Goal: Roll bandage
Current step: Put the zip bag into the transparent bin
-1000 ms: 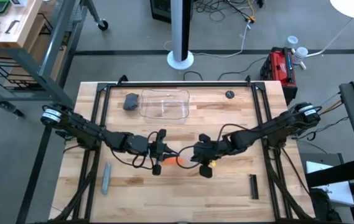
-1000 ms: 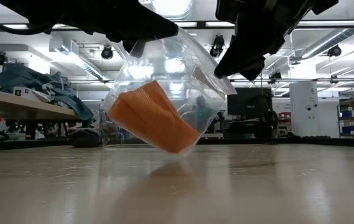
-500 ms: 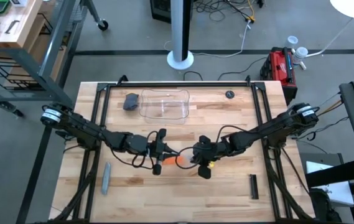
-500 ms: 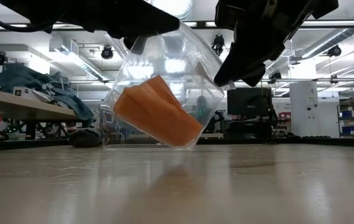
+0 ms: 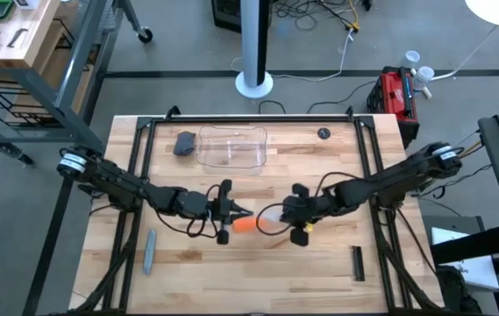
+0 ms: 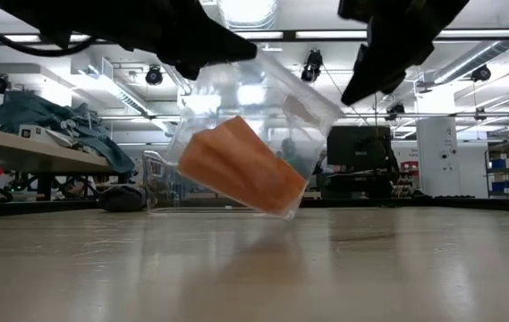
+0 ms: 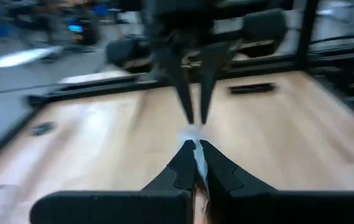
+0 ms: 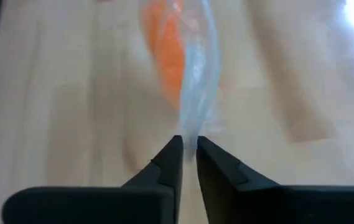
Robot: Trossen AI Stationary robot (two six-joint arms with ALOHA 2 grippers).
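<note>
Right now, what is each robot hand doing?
Left end effector: shut on the clear wrapper holding the bandage.
Right end effector: cannot be told.

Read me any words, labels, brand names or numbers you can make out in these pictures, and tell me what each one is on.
No text can be read in any view.
Clear plastic wrapper around the bright orange fabric bandage: no print visible.
Red case on the floor beyond the table: any marking is too small to read.
Background shelves and screens in the low view: too blurred to read.
</note>
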